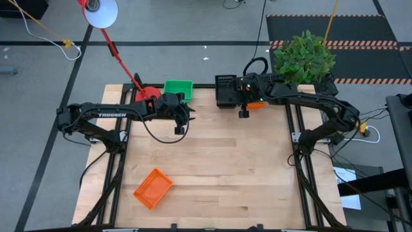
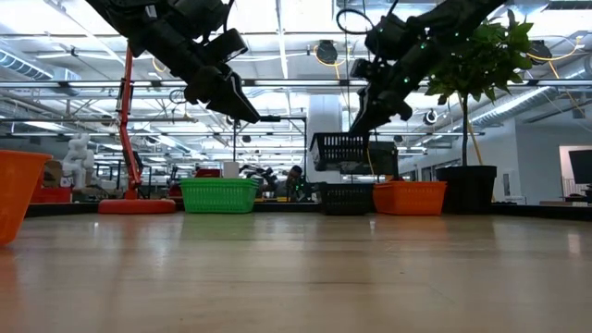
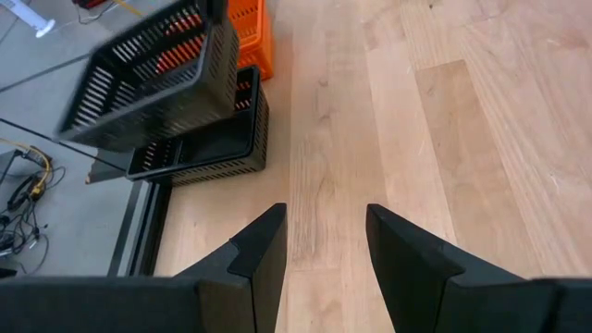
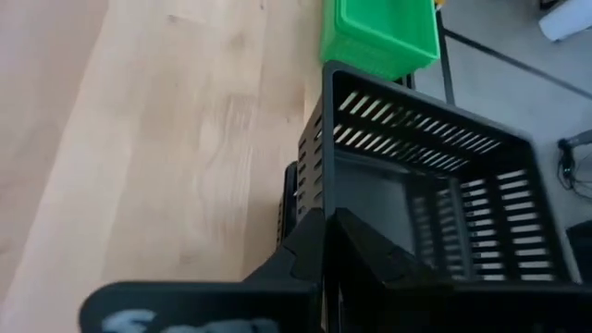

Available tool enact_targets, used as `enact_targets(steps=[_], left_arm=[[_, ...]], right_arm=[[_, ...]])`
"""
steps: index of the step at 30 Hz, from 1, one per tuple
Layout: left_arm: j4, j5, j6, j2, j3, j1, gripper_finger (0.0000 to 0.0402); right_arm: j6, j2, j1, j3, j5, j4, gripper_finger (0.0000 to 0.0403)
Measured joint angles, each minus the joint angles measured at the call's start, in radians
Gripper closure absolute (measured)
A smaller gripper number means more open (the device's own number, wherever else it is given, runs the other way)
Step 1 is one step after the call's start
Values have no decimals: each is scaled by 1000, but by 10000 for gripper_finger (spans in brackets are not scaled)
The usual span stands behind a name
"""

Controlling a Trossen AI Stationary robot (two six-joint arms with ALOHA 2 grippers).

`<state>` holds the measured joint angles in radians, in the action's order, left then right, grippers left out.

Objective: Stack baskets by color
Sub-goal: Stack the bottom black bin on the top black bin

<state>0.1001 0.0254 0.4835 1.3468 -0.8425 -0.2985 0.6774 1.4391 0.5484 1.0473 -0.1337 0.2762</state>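
Note:
My right gripper (image 4: 326,242) is shut on a black basket (image 2: 346,151), which hangs in the air at the table's far edge. Right under it a second black basket (image 2: 346,197) stands on the table. An orange basket (image 2: 410,196) stands just right of that one, partly hidden by my right arm in the high view. A green basket (image 1: 178,88) sits farther left along the far edge. Another orange basket (image 1: 152,188) lies near the front left. My left gripper (image 3: 324,242) hangs open over bare wood near the green basket. My right gripper pinches one wall of the black basket (image 4: 324,199) at its rim, one finger outside and one inside. The fingers slant down from the table's right side. The basket is lifted clear above the other black basket and tilts a little.
A red lamp base (image 1: 149,93) with its slanting pole stands at the far left, next to the green basket. A potted plant (image 1: 302,58) stands at the far right corner. The middle of the wooden table (image 1: 219,167) is bare.

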Motion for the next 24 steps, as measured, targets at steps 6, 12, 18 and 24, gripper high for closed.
enact_targets(steps=[6, 12, 18, 24], left_arm=[[1, 0, -15, 0, 0, 0, 250], [3, 0, -16, 0, 0, 0, 250], [3, 0, -16, 0, 0, 0, 250], [3, 0, -16, 0, 0, 0, 250]], right_arm=[[-3, 54, 16, 0, -1, -26, 392], [-3, 69, 21, -12, 0, -44, 392], [-3, 69, 28, -37, 0, -84, 392], [0, 69, 48, -71, 1, -129, 392]])
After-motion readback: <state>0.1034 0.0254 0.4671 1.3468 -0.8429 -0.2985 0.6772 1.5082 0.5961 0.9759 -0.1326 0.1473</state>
